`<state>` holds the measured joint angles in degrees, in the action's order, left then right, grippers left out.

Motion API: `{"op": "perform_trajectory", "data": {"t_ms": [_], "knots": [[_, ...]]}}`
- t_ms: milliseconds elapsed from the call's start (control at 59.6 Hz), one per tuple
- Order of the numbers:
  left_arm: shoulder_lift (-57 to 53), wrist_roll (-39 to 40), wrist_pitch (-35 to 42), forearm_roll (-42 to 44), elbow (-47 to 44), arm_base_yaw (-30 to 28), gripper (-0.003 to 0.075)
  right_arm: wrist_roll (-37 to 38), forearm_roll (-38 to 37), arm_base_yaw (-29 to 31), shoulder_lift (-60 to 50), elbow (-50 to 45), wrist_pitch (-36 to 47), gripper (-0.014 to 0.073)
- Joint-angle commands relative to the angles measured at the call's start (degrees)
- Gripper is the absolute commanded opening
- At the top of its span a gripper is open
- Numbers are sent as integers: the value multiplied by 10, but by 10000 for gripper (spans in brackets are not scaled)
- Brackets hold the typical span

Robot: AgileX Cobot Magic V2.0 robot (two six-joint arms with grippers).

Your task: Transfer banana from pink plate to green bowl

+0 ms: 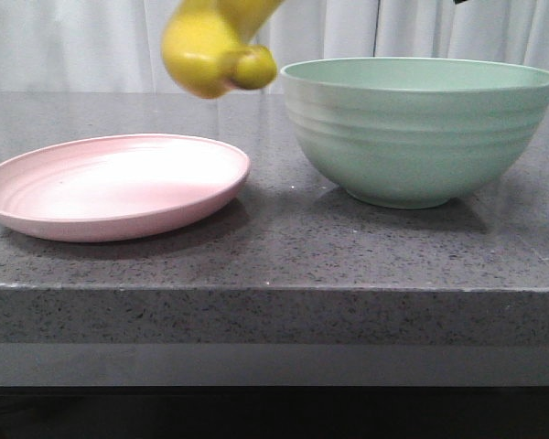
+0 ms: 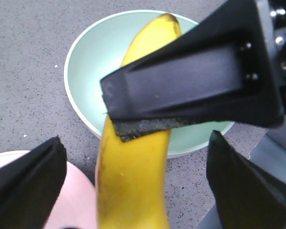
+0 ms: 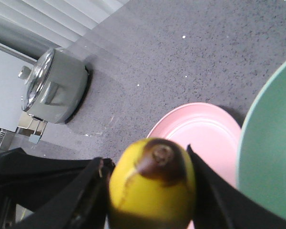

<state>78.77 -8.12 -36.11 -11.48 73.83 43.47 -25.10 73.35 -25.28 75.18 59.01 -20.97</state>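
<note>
The yellow banana (image 1: 210,50) hangs in the air above the gap between the pink plate (image 1: 119,183) and the green bowl (image 1: 412,128). My right gripper (image 3: 148,157) is shut on the banana (image 3: 152,191), whose dark tip faces its camera. In the left wrist view the right gripper's padded finger (image 2: 190,81) presses across the banana (image 2: 133,181), over the bowl (image 2: 100,62). My left gripper (image 2: 133,143) is open, its fingers wide on either side of the banana and not touching it. The plate is bare. Neither gripper shows in the front view.
A grey lidded pot (image 3: 52,90) stands on the speckled grey counter, away from the plate (image 3: 200,129). The counter's front edge (image 1: 274,288) runs just in front of the plate and bowl. White curtains hang behind.
</note>
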Motion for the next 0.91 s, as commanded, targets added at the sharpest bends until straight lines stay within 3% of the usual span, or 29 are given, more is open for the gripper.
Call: {"op": "perform_trajectory", "data": {"t_ms": [0, 185, 386, 503, 705, 889], "knots": [[-21, 0, 36, -11, 20, 4, 599, -45, 10, 11, -17, 45, 16, 62], [-21, 0, 36, -11, 20, 4, 599, -156, -3, 78, -17, 121, 14, 62], [-21, 0, 36, -11, 20, 4, 599, -253, -101, 145, -12, 149, -10, 64], [-21, 0, 37, -11, 20, 4, 599, -259, -175, 152, 22, 149, -24, 64], [-21, 0, 38, -11, 20, 4, 599, -259, -184, 152, 98, 149, -59, 73], [-21, 0, 38, -11, 20, 4, 599, -259, -184, 152, 132, 149, -80, 214]]}}
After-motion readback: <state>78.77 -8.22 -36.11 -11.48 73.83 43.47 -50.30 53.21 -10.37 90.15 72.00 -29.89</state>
